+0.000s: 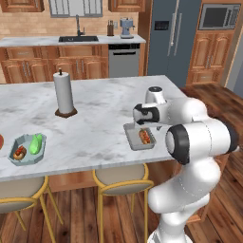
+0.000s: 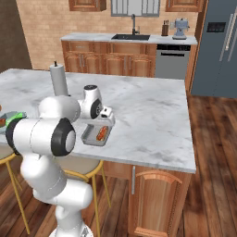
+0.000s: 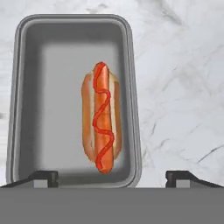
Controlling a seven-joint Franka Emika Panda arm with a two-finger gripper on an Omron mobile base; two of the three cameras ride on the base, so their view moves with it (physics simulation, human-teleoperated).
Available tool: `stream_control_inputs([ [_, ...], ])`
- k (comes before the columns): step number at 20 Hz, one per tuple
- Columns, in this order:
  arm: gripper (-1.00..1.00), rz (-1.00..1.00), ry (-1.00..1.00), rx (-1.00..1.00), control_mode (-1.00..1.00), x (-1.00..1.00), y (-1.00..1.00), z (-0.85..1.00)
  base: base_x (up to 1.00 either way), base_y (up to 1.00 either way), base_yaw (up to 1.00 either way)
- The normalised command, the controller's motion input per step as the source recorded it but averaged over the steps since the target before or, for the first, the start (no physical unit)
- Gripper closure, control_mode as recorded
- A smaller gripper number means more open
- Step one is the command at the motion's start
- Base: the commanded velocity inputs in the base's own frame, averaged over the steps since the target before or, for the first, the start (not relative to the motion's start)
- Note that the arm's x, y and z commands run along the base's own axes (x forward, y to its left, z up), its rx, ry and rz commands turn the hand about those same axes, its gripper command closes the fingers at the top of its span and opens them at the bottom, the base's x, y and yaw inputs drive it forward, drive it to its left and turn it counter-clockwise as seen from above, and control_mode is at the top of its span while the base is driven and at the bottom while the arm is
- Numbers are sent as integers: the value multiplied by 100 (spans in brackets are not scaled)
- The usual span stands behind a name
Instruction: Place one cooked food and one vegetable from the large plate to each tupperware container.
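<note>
The darker grey tupperware container [image 3: 48, 87] lies on the marble island with a hot dog [image 3: 101, 117] lengthwise in it, topped with a ketchup squiggle. My gripper [image 3: 111, 177] hovers just above its near end, open, with nothing between the fingertips [image 3: 43, 177]. In the left base view the gripper [image 1: 146, 126] hangs over this container [image 1: 133, 138] near the island's front edge. The pale blue-grey container [image 1: 14, 159] sits far to the left, holding a hot dog [image 1: 20, 152] and a green vegetable [image 1: 35, 144]. Of the large plate, a red-brown sliver of rim [image 1: 1, 141] shows at the left edge.
A paper towel roll on a wooden holder [image 1: 64, 93] stands mid-island behind the containers. Yellow-framed stools [image 1: 121, 182] are tucked under the island's front edge. The island's right edge [image 2: 185, 139] lies well right of the dark container [image 2: 89, 137].
</note>
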Motion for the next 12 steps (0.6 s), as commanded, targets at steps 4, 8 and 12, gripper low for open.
stream_control_inputs([
  [4, -100, -1, 0, 1, -100, -100, -4, 97, 0, 0, 0],
  [8, -100, -2, 0, 0, -100, -100, -10, 62, 0, 0, 0],
  [12, -100, 1, 0, 0, -100, -100, -1, 19, 0, 0, 0],
])
